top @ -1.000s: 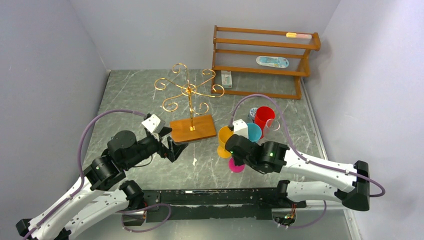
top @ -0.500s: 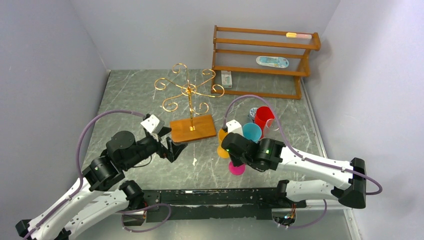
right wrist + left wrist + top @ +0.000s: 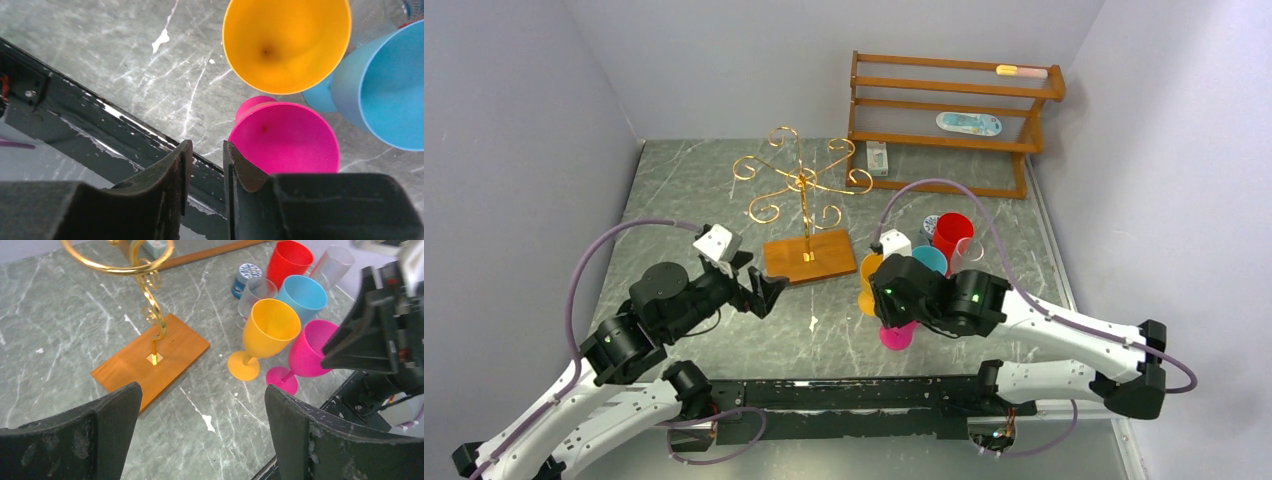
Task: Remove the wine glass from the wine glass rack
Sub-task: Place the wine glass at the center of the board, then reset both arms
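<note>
The gold wire wine glass rack [image 3: 803, 184] stands on its orange-brown wooden base [image 3: 810, 257] mid-table, and I see no glass hanging on its arms. An orange wine glass [image 3: 869, 284] and a pink wine glass [image 3: 896, 336] stand upright on the table to its right. My left gripper [image 3: 200, 440] is open and empty, high over the table just left of the base [image 3: 150, 360]. My right gripper [image 3: 207, 147] hovers above and beside the pink glass [image 3: 282, 137]. Its jaws are nearly together with nothing between them.
A blue glass [image 3: 932, 260], a red cup [image 3: 952, 232], clear glasses [image 3: 255, 292] and a small blue-lidded jar [image 3: 246, 275] cluster behind the orange glass. A brown slatted shelf [image 3: 949, 110] stands at the back right. The black base rail [image 3: 125, 125] runs along the near edge.
My left gripper has drawn back a little to the left, away from the wooden base. My right wrist has risen a little over the orange and pink glasses.
</note>
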You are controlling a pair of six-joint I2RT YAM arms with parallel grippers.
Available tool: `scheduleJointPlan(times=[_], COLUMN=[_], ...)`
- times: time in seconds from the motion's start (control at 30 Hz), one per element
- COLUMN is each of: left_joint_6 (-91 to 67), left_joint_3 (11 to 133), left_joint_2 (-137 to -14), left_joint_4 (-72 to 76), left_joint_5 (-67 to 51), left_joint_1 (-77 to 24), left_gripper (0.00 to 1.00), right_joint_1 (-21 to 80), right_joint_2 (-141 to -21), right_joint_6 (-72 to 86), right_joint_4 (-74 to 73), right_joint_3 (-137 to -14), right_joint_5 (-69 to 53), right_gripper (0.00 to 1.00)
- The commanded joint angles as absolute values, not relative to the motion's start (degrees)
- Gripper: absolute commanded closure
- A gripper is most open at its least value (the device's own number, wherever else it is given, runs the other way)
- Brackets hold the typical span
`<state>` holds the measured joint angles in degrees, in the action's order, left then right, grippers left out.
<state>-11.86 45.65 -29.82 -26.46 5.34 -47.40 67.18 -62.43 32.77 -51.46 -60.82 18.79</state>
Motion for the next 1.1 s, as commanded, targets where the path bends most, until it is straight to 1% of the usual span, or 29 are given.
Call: scheduleJointPlan(times=[0.0, 0.17, 0.23, 0.37, 0.47, 0.57, 0.63, 0.77, 0.83, 0.93, 0.97, 1.07], left_joint_6=[-14.9, -18.7, -21.1, -27.3, -29.4, -30.0, -32.6, -35.3, -34.4, -32.4, -32.2, -30.1], left_joint_3=[47.9, 48.9, 49.4, 51.0, 51.7, 52.3, 53.0, 51.7, 51.5, 53.0, 53.2, 52.7], left_joint_2=[-29.7, -30.1, -30.7, -33.3, -37.0, -41.8, -44.2, -44.3, -45.1, -47.2, -47.3, -46.8], left_joint_4=[-29.5, -33.1, -34.9, -40.7, -43.1, -43.2, -45.3, -45.4, -44.7, -45.1, -45.2, -44.3], left_joint_5=[14.1, 23.0, 27.4, 36.6, 39.8, 39.6, 41.2, 45.3, 46.6, 46.9, 47.3, 48.0], left_joint_1=[-47.1, -47.1, -47.2, -47.2, -47.2, -47.2, -47.2, -47.1, -46.7, -45.8, -45.7, -43.3], left_gripper=[0.03, 0.03, 0.03, 0.03, 0.03, 0.03, 0.03, 0.03, 0.03, 0.03, 0.03, 0.03], right_joint_1=[67.0, 67.0, 67.0, 66.7, 62.7, 55.3, 52.5, 45.0, 38.0, 27.1, 24.7, 19.4], right_joint_2=[-57.8, -53.2, -52.2, -50.9, -52.7, -56.6, -58.1, -59.8, -60.5, -61.3, -61.5, -62.0], right_joint_6=[34.0, 34.4, 35.3, 37.3, 34.6, 31.7, 30.2, 27.4, 25.2, 22.9, 22.6, 21.7], right_joint_4=[-51.5, -49.8, -49.7, -49.0, -49.3, -49.8, -48.6, -46.9, -45.5, -43.4, -43.0, -42.4], right_joint_3=[-63.6, -63.3, -63.7, -64.5, -67.1, -71.2, -71.9, -72.2, -72.4, -72.4, -72.3, -72.3], right_joint_5=[20.5, 25.2, 29.0, 37.8, 40.3, 36.1, 34.9, 31.3, 26.1, 14.6, 10.9, 7.1], right_gripper=[0.61, 0.46, 0.4, 0.26, 0.23, 0.22, 0.22, 0.2, 0.2, 0.18, 0.18, 0.16])
